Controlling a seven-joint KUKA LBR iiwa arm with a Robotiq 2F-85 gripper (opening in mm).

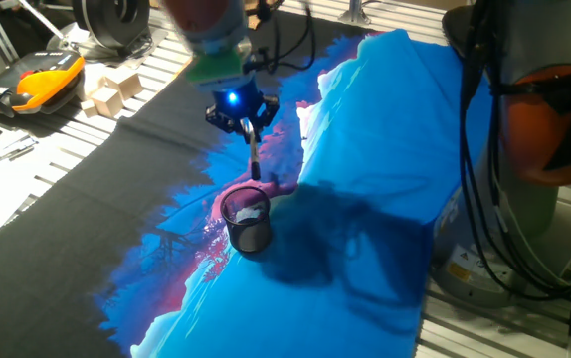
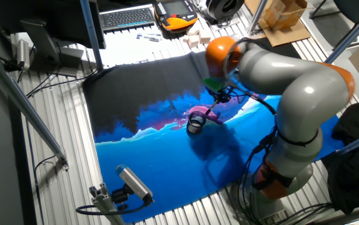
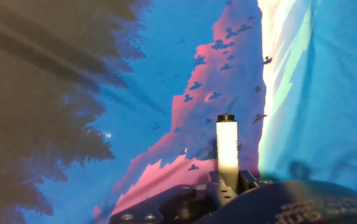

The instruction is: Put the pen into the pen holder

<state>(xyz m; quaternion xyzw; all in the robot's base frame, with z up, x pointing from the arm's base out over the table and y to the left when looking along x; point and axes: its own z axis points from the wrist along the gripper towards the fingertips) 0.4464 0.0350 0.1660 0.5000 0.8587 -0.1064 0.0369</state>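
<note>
Grey KUKA arm (image 2: pixel 292 94) w/ orange joints bends over the bench (image 2: pixel 60 181), which is ribbed metal, covered mid-section by a blue/black/pink printed cloth (image 2: pixel 167 156). Pincer (image 2: pixel 216 103) hangs just above & beside the pen holder (image 2: pixel 196 123); pen (image 2: pixel 212 110) seems clamped in it, slanting down toward the cup rim, detail too small to be sure. Holder stands upright on the cloth's pink patch. Keyboard (image 2: pixel 127 17) & orange-black pendant (image 2: pixel 176 12) at far edge. Small camera (image 2: pixel 132 182) on a mount near front edge.

A slatted metal table (image 2: pixel 60 187) carries a blue-and-black printed cloth (image 2: pixel 167 162) under dim light.
</note>
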